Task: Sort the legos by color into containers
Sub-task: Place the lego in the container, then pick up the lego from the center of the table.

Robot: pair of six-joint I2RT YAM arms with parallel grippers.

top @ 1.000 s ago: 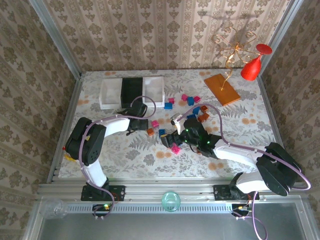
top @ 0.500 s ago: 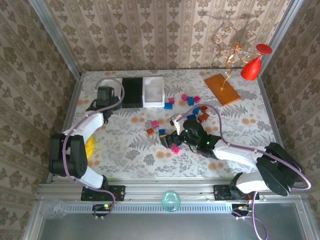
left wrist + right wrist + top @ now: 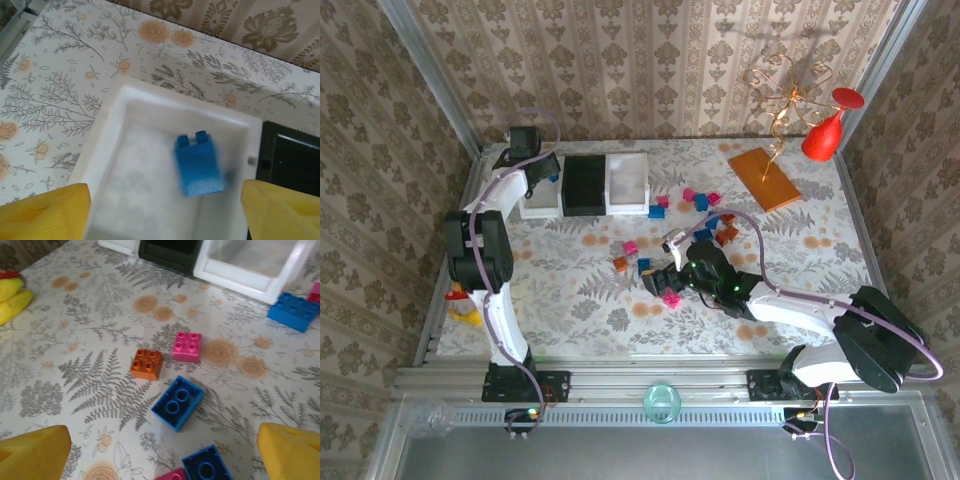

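My left gripper (image 3: 541,168) hangs open over the left white tray (image 3: 540,202), its yellow fingertips (image 3: 45,212) spread wide in the left wrist view. A blue lego (image 3: 199,163), blurred, is inside that tray (image 3: 125,200), free of the fingers. The black tray (image 3: 585,185) and the right white tray (image 3: 628,182) stand beside it. My right gripper (image 3: 658,281) is low over the table, open, with nothing held. Ahead of it lie an upturned blue lego (image 3: 177,402), an orange one (image 3: 147,364) and a pink one (image 3: 187,346). More legos (image 3: 701,202) are scattered to the right.
An orange-brown board (image 3: 763,178) lies at the back right, with a red glass (image 3: 823,135) and a gold wire ornament (image 3: 780,100) by it. A yellow banana toy (image 3: 465,312) lies at the left edge. Another blue lego (image 3: 206,471) sits close under my right gripper.
My left arm swung from the middle of the table back and left to the left white tray. The blue lego is now out of its fingers. The right arm stayed put.
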